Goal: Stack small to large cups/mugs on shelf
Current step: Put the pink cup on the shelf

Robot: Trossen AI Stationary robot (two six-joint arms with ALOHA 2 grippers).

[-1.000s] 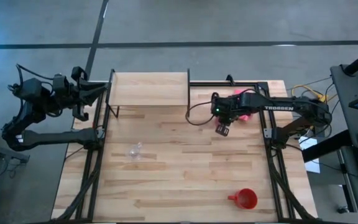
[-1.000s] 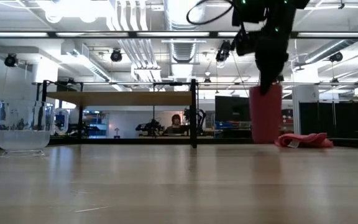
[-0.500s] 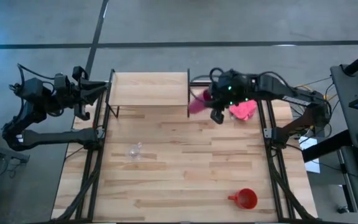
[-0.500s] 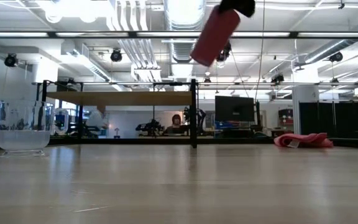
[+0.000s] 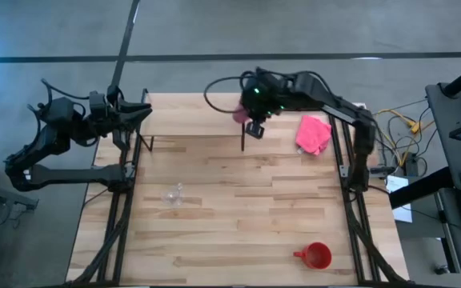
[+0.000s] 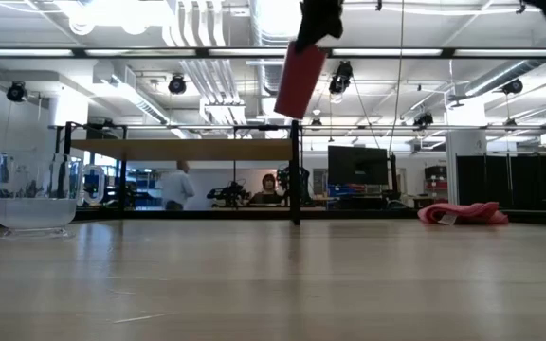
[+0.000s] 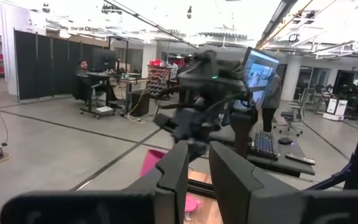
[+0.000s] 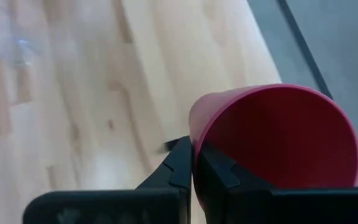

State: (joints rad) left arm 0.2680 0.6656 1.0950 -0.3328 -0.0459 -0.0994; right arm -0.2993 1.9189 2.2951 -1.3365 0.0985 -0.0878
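Note:
My right gripper (image 8: 193,148) is shut on the magenta-pink tumbler (image 6: 300,78), which hangs in the air above the right end of the wooden shelf (image 5: 190,112), next to its black post (image 6: 295,170). The tumbler also shows in the high view (image 5: 238,114). The clear glass cup (image 5: 173,194) stands on its base on the table's left half. The red mug (image 5: 317,256) stands near the front right edge. My left gripper (image 7: 197,177) waits beyond the shelf's left end with a narrow gap between its fingers, and it is empty. My right gripper pinches the tumbler's rim wall (image 8: 194,134), one finger (image 8: 219,171) inside the mouth and one (image 8: 178,163) outside. The fingers come from above. The tumbler hangs below them, tilted, its base toward the table's left, clear of shelf and table.
A pink cloth (image 5: 313,134) lies on the table to the right of the shelf. Black frame posts run along both table sides. People show in the room far behind the table (image 6: 173,185).
My right gripper has lifted the tumbler off the table beside the pink cloth and carried it up and toward the far left, to above the shelf's right end. The tumbler stood upright before and now hangs tilted. My left arm has shifted slightly toward the shelf.

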